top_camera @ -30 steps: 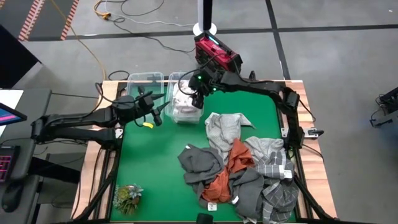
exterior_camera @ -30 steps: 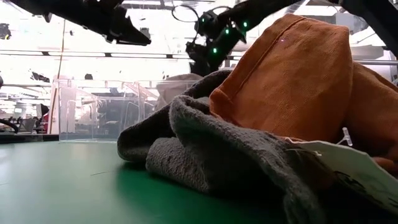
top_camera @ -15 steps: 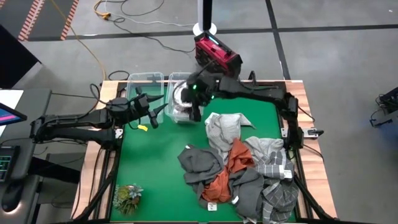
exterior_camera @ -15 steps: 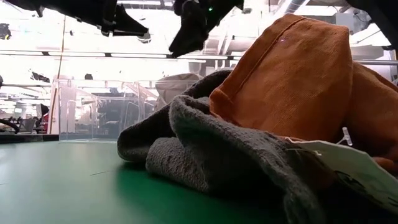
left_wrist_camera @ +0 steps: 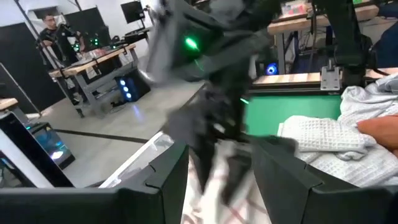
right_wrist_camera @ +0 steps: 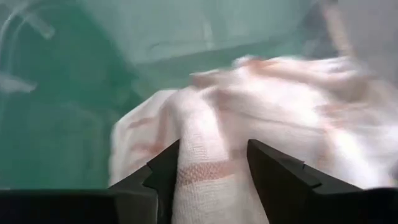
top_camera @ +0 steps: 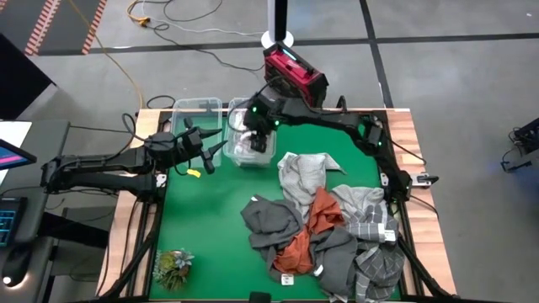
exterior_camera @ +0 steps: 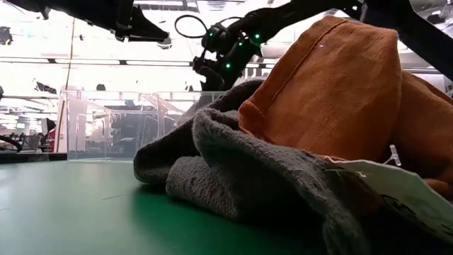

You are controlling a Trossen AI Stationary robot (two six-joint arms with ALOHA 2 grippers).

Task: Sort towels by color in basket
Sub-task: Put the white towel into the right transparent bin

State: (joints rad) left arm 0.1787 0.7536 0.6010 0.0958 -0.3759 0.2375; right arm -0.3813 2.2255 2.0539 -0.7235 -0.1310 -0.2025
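Right gripper (top_camera: pixel 260 140) (jaws apart) hovers over crumpled white towel (right_wrist_camera: pixel 261 124) — long axis unclear.

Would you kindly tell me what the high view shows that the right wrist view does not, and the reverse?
Only the high view shows the left claw beside the clear bins, the towel pile on the green mat, and the small plant. Only the right wrist view shows the faint red stripes on the white towel, seen close between that claw's open fingers. Both show the right claw over that white towel in the bin.
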